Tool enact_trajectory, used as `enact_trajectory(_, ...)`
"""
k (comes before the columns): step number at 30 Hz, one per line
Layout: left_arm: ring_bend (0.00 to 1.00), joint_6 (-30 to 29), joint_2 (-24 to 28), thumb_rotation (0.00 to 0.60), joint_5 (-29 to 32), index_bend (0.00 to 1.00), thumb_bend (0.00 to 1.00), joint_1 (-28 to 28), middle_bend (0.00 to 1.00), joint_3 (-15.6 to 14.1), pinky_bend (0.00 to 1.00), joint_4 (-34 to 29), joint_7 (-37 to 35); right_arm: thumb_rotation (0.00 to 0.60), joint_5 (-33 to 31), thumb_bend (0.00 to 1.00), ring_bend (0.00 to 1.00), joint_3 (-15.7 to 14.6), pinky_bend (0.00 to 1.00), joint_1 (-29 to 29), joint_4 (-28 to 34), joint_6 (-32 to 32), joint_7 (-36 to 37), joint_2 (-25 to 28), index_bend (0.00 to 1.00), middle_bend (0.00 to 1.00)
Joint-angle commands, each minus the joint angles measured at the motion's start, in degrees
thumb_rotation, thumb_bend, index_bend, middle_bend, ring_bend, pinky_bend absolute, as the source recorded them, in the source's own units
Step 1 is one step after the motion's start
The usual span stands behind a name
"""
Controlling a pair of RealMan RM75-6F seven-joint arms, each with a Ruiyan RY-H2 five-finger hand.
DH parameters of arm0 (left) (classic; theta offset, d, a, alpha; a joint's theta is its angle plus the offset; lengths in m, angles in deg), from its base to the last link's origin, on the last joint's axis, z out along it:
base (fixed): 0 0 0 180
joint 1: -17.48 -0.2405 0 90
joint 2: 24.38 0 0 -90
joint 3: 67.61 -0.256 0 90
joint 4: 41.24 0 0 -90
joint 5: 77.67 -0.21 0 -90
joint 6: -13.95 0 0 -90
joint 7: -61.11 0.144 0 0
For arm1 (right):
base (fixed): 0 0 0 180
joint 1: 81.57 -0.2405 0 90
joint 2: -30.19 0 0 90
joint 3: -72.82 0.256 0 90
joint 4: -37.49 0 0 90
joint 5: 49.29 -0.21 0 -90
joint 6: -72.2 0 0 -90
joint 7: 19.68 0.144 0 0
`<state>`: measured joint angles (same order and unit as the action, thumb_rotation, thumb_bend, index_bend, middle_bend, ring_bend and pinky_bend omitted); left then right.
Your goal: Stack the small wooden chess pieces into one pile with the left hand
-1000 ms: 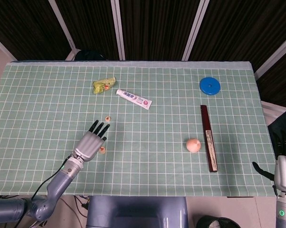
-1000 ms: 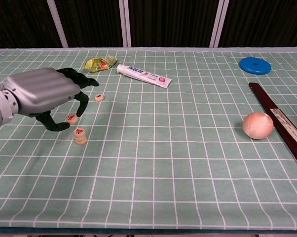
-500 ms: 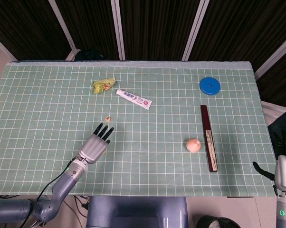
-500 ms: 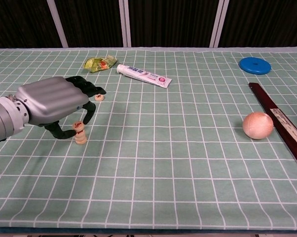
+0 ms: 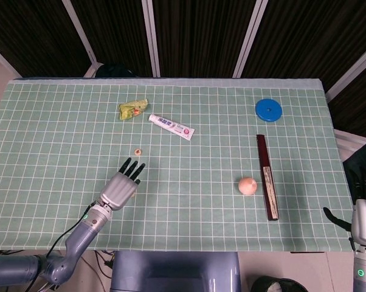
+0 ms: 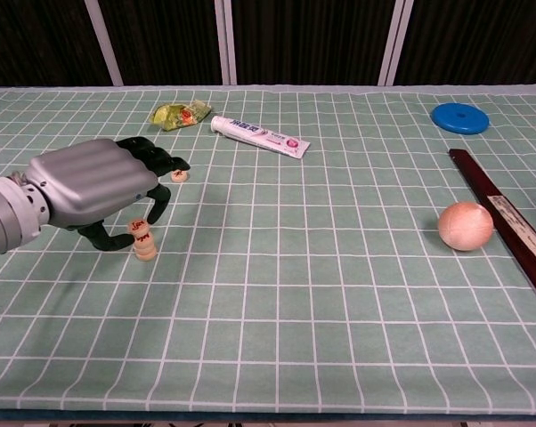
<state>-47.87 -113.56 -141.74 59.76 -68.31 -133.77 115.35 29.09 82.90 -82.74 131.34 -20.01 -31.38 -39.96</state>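
Note:
A short pile of small wooden chess pieces (image 6: 144, 248) stands on the green grid cloth at the left. My left hand (image 6: 88, 185) arches over it, and its thumb and a finger pinch the top chess piece (image 6: 141, 229), which sits on the pile. In the head view my left hand (image 5: 118, 188) hides the pile. One loose chess piece (image 6: 179, 175) (image 5: 138, 151) lies just beyond the fingertips. My right hand (image 5: 363, 214) hangs off the table's right front corner with its fingers spread and nothing in it.
A green packet (image 6: 181, 114) and a toothpaste tube (image 6: 259, 136) lie at the back left. A blue disc (image 6: 459, 117) sits at the back right. On the right, a peach-coloured ball (image 6: 465, 225) rests beside a long dark wooden box (image 6: 510, 224).
My left hand carried a chess piece toward me and down onto the pile, which now stands one piece taller. My right hand has not moved.

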Motion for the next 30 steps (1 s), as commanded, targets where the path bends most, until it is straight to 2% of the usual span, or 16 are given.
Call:
enact_trajectory(1,0.0,0.0,-0.1,0.6,-0.1,0.48,0.31,0.0,0.0,-0.1,0.0,0.2,0.1,0.6,0.0,0.23,0.0,0.0,0.0,0.0,0.0,0.0,0.0,0.0,0.09,0.01)
enact_trajectory(30,0.0,-1.2,-0.6,0.6,-1.2,0.42,0.31,-0.2,0.0,0.1,0.0,-0.2,1.6,0.6,-0.2,0.23,0.0,0.2,0.0,0.0,0.0,-0.2,-0.1,-0.1,0.09,0.01)
